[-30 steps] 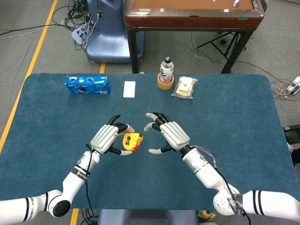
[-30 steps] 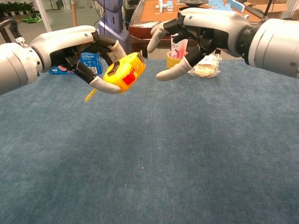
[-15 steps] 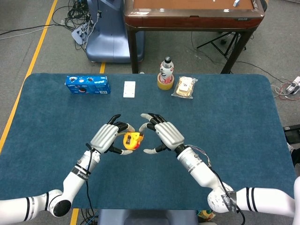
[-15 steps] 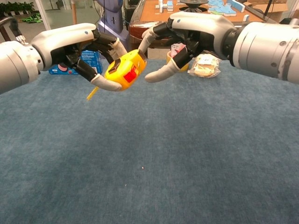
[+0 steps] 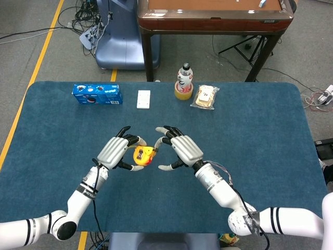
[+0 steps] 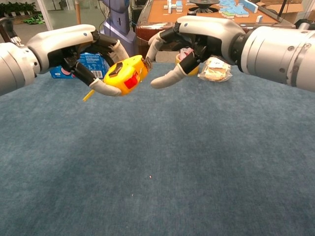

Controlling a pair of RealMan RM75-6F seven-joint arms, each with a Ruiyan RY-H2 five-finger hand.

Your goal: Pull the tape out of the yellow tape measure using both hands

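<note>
My left hand (image 5: 115, 151) (image 6: 81, 49) holds the yellow tape measure (image 5: 143, 155) (image 6: 123, 75) above the blue table, its red button facing the chest camera. A thin yellow strap (image 6: 88, 95) dangles below it. My right hand (image 5: 180, 150) (image 6: 199, 34) hovers just right of the case with its fingers spread. One fingertip (image 6: 149, 48) reaches the front corner of the case where the tape end sits, while the thumb (image 6: 165, 79) stays apart below it. No tape shows pulled out.
Along the table's far side lie a blue snack box (image 5: 97, 94), a white card (image 5: 143, 99), a bottle (image 5: 185, 76) standing in a yellow tape roll (image 5: 182, 92), and a wrapped snack (image 5: 204, 97). A wooden table (image 5: 213, 15) stands beyond.
My right hand has moved left until a fingertip reaches the tape measure's front corner. My left hand has shifted the tape measure slightly left.
</note>
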